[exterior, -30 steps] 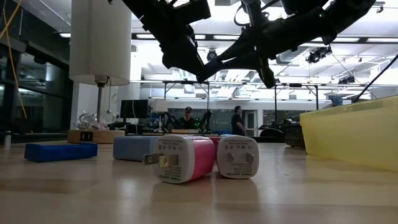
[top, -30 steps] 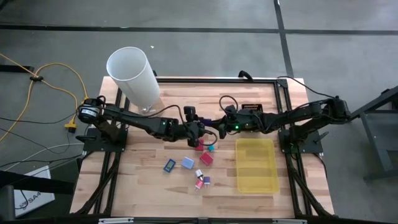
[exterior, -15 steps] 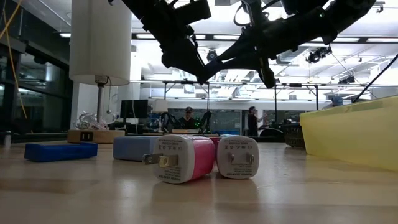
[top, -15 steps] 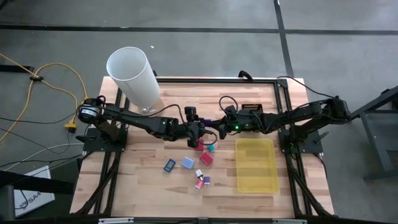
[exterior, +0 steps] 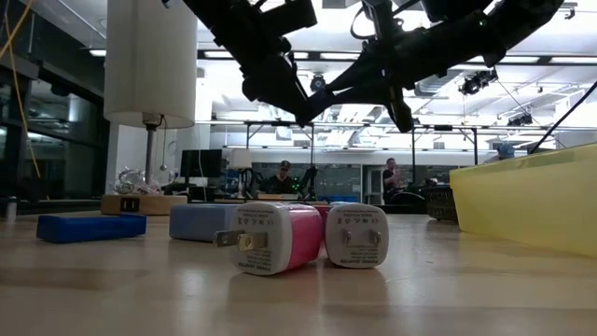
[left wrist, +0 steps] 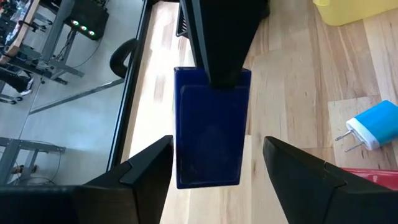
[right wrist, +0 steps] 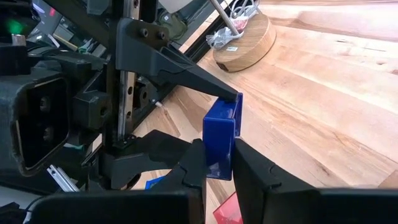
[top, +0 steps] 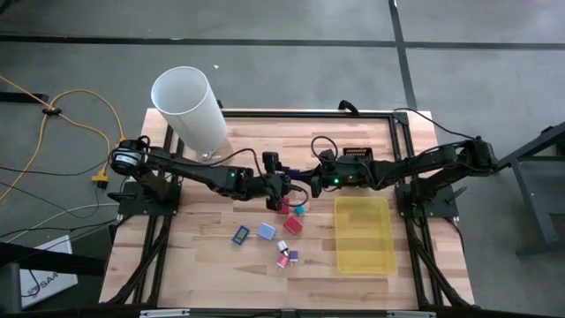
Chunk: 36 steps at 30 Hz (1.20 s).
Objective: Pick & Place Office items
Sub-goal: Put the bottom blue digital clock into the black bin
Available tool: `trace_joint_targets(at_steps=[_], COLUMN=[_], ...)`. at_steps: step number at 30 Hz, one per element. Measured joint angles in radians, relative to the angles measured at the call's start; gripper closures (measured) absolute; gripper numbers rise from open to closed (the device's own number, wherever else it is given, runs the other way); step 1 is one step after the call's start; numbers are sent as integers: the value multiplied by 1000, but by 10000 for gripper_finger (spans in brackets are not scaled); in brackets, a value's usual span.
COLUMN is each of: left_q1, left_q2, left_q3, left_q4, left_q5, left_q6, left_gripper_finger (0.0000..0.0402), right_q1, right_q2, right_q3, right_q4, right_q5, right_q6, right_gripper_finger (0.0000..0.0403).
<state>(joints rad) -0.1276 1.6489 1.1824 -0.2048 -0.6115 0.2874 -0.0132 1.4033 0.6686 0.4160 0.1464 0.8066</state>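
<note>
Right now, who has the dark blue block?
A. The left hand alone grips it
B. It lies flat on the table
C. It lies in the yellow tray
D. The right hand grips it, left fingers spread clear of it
D: the right hand pinches the dark blue block, and the left fingers stand apart from its sides.

One dark blue rectangular block (right wrist: 219, 140) is off the table, upright, clamped between two dark fingers. On the table: a cyan plug adapter (left wrist: 372, 132) on its side, prongs out; a pink-and-white charger (exterior: 273, 238) and a white charger (exterior: 355, 235) side by side; a pale blue block (exterior: 200, 222); a flat blue piece (exterior: 91, 227) apart.
</note>
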Motion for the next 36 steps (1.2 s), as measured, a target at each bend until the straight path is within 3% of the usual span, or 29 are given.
trace_joint_targets(at_steps=[13, 26, 36], left_q1=[1, 1, 1], left_q2=[0, 0, 0], left_q3=[0, 0, 0], left_q4=[4, 4, 3], left_q5=[-8, -12, -11], left_q6=[3, 3, 1], left_gripper_finger=[163, 163, 163], right_q1=[0, -52, -133], right_q2=[0, -4, -207], right_q3=[1, 1, 1], right_q4=[-64, -190, -397], right_q5=[-6, 61, 156], right_q6=[0, -69, -153], right_gripper_finger=[362, 362, 362])
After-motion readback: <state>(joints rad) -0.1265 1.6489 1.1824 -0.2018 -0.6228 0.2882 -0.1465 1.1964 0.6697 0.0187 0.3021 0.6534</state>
